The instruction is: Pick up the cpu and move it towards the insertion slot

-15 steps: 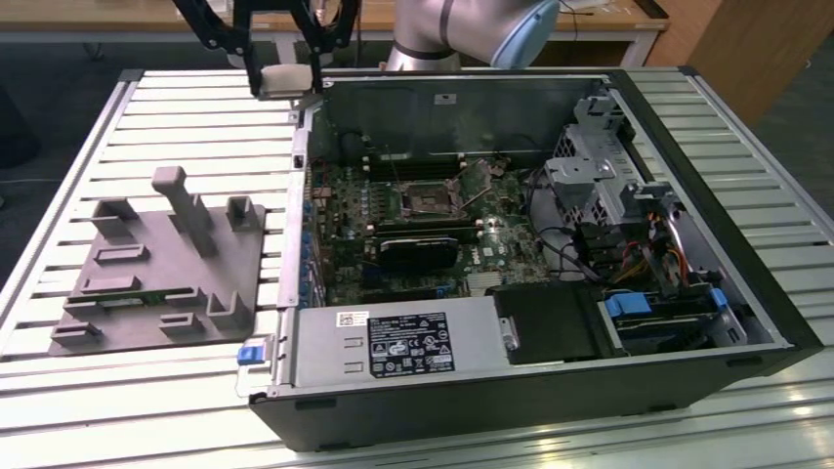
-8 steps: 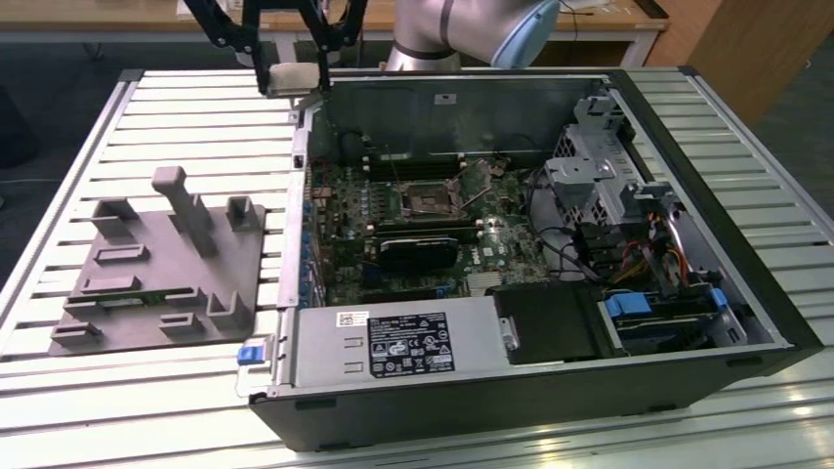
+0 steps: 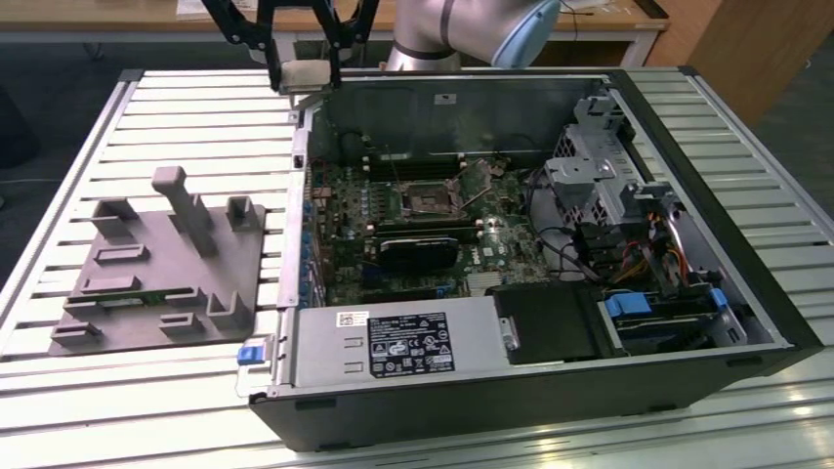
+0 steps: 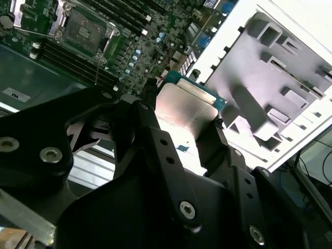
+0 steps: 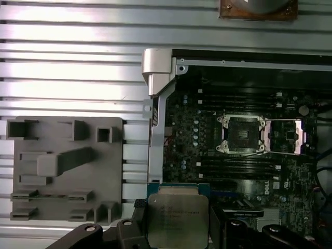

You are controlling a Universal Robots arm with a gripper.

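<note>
One of each kind
One cpu [image 5: 179, 218], one insertion slot [image 5: 243, 134], one grey fixture [image 3: 163, 269], one open computer case [image 3: 548, 391], one slatted surface [image 3: 195, 107], one hand [image 3: 303, 78].

Slatted metal table [image 3: 78, 401], wooden desks [image 3: 117, 15] behind, dark floor [image 3: 26, 147].

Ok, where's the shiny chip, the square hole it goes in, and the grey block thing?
cpu [image 5: 178, 220]: first wrist view, its metal top.
insertion slot [image 5: 243, 134]: first wrist view, dark centre.
grey fixture [image 3: 163, 269]: exterior view, flat base.
</note>
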